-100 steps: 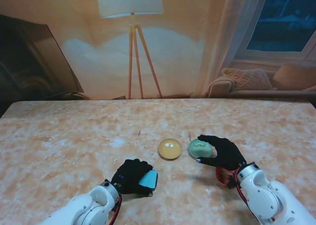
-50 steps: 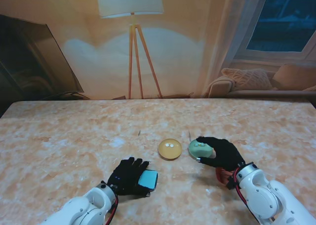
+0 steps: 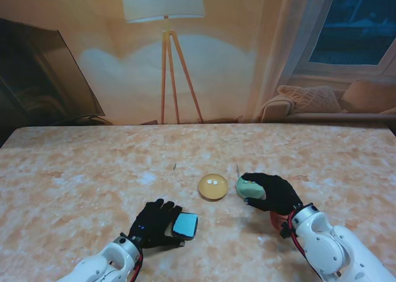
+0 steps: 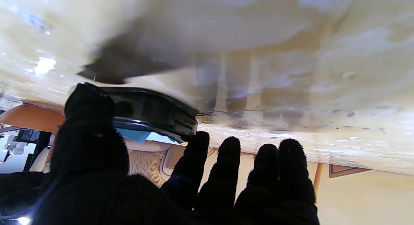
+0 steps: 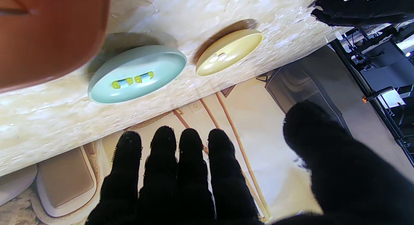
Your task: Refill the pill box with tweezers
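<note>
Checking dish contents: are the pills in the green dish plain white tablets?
No, the green dish holds yellow-and-pale capsules.

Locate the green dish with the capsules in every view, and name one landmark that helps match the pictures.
Stand view: the green dish lies right of centre, partly covered by the right hand.
Left wrist view: not in it.
Right wrist view: it sits beyond the fingertips, with yellow capsules inside.
Shared landmark: the yellow dish beside it, also in the right wrist view.

wall: warm beige | floor lamp | window | sofa, possibly
</note>
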You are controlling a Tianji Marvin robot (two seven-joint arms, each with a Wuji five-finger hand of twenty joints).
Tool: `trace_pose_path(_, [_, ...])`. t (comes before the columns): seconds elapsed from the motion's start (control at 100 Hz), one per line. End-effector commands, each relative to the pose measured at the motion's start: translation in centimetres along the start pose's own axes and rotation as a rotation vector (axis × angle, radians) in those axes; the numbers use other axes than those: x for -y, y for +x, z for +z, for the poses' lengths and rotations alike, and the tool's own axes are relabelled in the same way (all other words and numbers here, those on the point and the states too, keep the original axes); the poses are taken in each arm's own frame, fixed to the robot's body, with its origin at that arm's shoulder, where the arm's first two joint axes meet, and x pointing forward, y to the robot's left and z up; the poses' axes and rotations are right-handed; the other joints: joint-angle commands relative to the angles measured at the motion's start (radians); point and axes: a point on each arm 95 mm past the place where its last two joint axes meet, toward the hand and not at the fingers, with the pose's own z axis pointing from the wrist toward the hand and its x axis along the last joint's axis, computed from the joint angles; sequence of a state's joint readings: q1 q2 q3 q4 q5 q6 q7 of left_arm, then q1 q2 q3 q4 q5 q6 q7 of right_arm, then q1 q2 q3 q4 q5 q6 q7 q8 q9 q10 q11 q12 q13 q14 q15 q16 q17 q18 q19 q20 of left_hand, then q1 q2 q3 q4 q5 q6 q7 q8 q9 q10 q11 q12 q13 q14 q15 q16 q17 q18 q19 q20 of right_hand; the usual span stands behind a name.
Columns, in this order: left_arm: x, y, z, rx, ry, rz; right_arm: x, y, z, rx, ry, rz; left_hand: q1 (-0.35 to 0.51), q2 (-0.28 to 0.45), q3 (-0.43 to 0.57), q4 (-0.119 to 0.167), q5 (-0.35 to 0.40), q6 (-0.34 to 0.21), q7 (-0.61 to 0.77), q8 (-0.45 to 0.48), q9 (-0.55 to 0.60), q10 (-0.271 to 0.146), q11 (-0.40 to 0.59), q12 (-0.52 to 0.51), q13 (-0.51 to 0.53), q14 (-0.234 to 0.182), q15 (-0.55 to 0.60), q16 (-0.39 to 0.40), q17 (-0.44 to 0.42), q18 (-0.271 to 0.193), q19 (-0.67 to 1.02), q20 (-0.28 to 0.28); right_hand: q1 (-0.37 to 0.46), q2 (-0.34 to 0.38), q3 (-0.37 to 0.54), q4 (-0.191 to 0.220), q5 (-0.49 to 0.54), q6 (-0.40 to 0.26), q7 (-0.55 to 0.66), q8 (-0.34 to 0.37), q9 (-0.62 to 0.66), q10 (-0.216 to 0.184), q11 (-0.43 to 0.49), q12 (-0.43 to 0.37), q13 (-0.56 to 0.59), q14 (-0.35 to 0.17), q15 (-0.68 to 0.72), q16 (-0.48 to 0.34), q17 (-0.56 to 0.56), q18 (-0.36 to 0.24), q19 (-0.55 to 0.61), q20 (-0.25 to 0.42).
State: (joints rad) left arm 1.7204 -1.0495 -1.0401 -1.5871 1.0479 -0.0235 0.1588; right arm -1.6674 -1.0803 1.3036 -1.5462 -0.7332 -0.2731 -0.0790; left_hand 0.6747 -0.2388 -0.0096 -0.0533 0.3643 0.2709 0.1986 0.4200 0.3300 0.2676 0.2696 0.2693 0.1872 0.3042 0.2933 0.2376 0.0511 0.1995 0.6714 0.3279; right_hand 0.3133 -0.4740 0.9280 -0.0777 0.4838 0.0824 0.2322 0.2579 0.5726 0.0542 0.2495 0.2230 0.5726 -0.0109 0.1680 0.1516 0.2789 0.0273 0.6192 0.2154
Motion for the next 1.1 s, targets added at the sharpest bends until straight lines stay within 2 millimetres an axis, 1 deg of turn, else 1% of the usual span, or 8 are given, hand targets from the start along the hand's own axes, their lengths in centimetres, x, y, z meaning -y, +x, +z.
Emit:
trace_pose_path(0.0, [-0.8,0.1,-0.3,0.006,-0.021,-0.01,0.3,0.7,0.1,-0.012,0.008,0.001,0.019,-0.007,0.02,0.003,0.007,-0.013,0.055,0.041,0.026,-0.015,0.016,0.017,0.016,-0.013,0.02,0.016,0.002,-0.024,0.017,0.027,-0.005,-0.025,0.029,-0.031,0.018,-0.023,0.017,0.004,0.022,-0.016,0.014,-0.023,0.018,-0.021,0.012,0.014,0.007,0.004,0.041,0.022])
trace_pose_path(0.23, [-1.1,-0.4,-0.6,0.032,-0.008,-0.021,0.2,1.8,0.5,-0.043,-0.01,-0.007,0.017,-0.006,0.065,0.001,-0.015,-0.04,0.228,0.127,0.069,-0.045,0.046,0.039,0.052,-0.033,0.036,0.026,0.021,-0.041,0.051,0.043,0.003,-0.036,0.059,-0.036,0.089,-0.035,0.08,0.033,0.096,-0.002,0.06,0.015,0.083,0.006,0.074,0.046,0.06,-0.012,0.169,0.059])
trace_pose_path(0.42, [-1.3,-0.6,-0.6,0.036,-0.007,-0.026,0.0,3.5,0.9,-0.079,-0.044,-0.008,0.006,-0.02,0.117,-0.007,-0.018,-0.063,0.335,0.161,0.107,-0.073,0.066,0.049,0.08,-0.049,0.043,0.03,0.035,-0.052,0.069,0.052,-0.035,-0.009,0.091,-0.033,0.259,-0.045,0.2,0.082,0.284,0.052,0.185,0.138,0.193,0.096,0.353,0.182,0.185,-0.076,0.513,0.168])
trace_pose_path(0.61, [-1.4,-0.6,-0.6,0.038,-0.006,-0.034,0.6,5.7,1.5,-0.104,-0.054,0.047,-0.014,-0.005,0.143,-0.01,-0.021,-0.076,0.388,0.176,0.126,-0.088,0.074,0.053,0.093,-0.058,0.042,0.03,0.039,-0.059,0.076,0.055,-0.023,0.173,-0.032,-0.018,0.473,-0.024,0.336,0.106,0.552,0.091,0.688,0.42,0.35,0.195,1.002,0.424,0.338,-0.21,1.069,0.416])
trace_pose_path(0.67, [-1.4,-0.6,-0.6,0.037,-0.005,-0.036,1.1,6.3,1.8,-0.111,-0.05,0.072,-0.016,-0.019,0.147,-0.011,-0.019,-0.08,0.395,0.176,0.132,-0.091,0.076,0.054,0.097,-0.059,0.041,0.029,0.039,-0.056,0.077,0.055,0.013,0.214,-0.072,-0.013,0.532,-0.016,0.378,0.099,0.629,0.098,0.843,0.473,0.413,0.21,1.155,0.459,0.41,-0.24,1.158,0.458])
trace_pose_path(0.81, [-1.5,-0.6,-0.5,0.036,-0.005,-0.041,2.3,7.4,2.7,-0.114,-0.032,0.106,-0.023,-0.012,0.164,-0.012,-0.018,-0.081,0.403,0.175,0.137,-0.093,0.076,0.054,0.099,-0.062,0.038,0.028,0.039,-0.06,0.076,0.055,0.015,0.202,-0.036,-0.003,0.62,0.038,0.471,0.056,0.819,0.1,1.111,0.539,0.598,0.209,1.418,0.453,0.594,-0.285,1.31,0.565])
trace_pose_path(0.93, [-1.5,-0.5,-0.5,0.032,-0.007,-0.045,3.1,8.2,3.2,-0.099,-0.017,0.143,-0.027,-0.017,0.177,-0.013,-0.017,-0.085,0.416,0.178,0.144,-0.098,0.079,0.056,0.103,-0.064,0.038,0.028,0.039,-0.059,0.076,0.055,-0.001,0.178,0.023,0.021,0.673,0.078,0.532,0.033,0.88,0.113,1.326,0.623,0.725,0.184,1.56,0.442,0.754,-0.296,1.421,0.582])
trace_pose_path(1.09, [-1.7,-0.5,-0.6,0.03,-0.011,-0.049,4.2,8.8,3.8,-0.071,0.019,0.169,-0.032,-0.021,0.19,-0.014,-0.02,-0.088,0.425,0.18,0.143,-0.102,0.079,0.057,0.1,-0.065,0.035,0.027,0.037,-0.063,0.074,0.054,-0.019,0.104,0.12,0.059,0.723,0.106,0.612,-0.017,0.878,0.136,1.473,0.676,0.73,0.153,1.624,0.654,0.902,-0.297,1.475,0.584])
